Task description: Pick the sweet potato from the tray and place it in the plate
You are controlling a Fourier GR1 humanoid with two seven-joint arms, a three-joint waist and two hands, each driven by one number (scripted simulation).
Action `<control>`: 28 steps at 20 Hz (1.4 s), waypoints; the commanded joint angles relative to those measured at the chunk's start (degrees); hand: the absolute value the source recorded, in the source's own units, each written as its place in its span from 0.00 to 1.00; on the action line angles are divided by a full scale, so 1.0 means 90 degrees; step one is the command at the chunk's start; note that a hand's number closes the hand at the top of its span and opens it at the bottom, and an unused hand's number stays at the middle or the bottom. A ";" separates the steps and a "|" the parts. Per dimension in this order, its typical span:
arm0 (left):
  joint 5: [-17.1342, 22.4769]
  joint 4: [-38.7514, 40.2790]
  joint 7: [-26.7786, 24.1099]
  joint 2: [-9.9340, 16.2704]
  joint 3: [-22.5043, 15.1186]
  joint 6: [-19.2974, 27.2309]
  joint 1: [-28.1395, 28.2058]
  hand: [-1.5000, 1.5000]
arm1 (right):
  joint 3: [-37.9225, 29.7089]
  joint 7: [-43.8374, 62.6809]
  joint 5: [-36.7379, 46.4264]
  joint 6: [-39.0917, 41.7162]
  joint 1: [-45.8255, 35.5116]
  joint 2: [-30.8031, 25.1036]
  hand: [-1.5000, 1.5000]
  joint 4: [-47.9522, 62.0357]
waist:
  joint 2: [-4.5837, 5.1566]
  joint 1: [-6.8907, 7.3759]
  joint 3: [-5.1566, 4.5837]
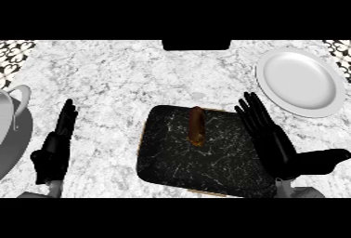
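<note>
At the far left edge of the head view, part of a grey metal pot or pan (pixel 12 122) with a curved handle juts into the picture, resting on the white-and-grey marbled tabletop (pixel 109 79). Just beside it, towards the lower left, the left hand (pixel 55 151) shows at the end of its grey forearm. Its black fingers are straight and point away from the robot; it grasps nothing and rests over bare tabletop, well apart from the tray.

In the middle lies the tray (pixel 205 162), a dark, marbled slab with rounded corners and a thin light-coloured rim showing along its left and lower edges. The sweet potato (pixel 197 126) lies on the tray's upper part, near its far edge: a slim brown root, lengthwise away from the robot, with no hand touching it.

At the tray's right edge stands the right hand (pixel 270 139). Its fingers are stretched out straight and point up and a little left, with the thumb spread out to the right; it is released and grasps nothing. The fingers overlap the tray's right rim and are near the sweet potato but apart from it.

Further right, in the upper right corner, sits the white round plate (pixel 300 81), nothing lying in it, just beyond the right hand's fingertips.

At the top centre, a dark rectangular shape (pixel 196 44) meets the tabletop's far edge.
</note>
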 commanded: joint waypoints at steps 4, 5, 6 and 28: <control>0.0015 0.0123 0.0764 -0.0047 -0.0244 -0.0172 -0.0162 0.50 | 0.0909 0.1727 0.1560 -0.0761 -0.1896 -0.0304 1.00 0.0326 | 0.0125 0.0301 -0.0192; 0.0114 0.0366 0.0855 0.0050 -0.0148 -0.0339 -0.0324 0.50 | 0.1119 0.2038 0.1885 -0.0745 -0.2214 -0.0446 1.00 0.0445 | 0.0157 0.0315 -0.0214; 0.0069 0.0366 0.0894 -0.0283 -0.0374 -0.0166 -0.0223 0.50 | 0.1271 0.2408 0.2051 -0.0510 -0.2536 -0.0691 1.00 0.0558 | 0.0162 0.0408 -0.0230; 0.0263 0.0618 0.1641 -0.0365 -0.0126 -0.0524 -0.0531 0.50 | 0.2907 0.3536 0.5705 0.1439 -0.4553 -0.1269 0.00 0.1525 | 0.0097 0.0109 -0.0175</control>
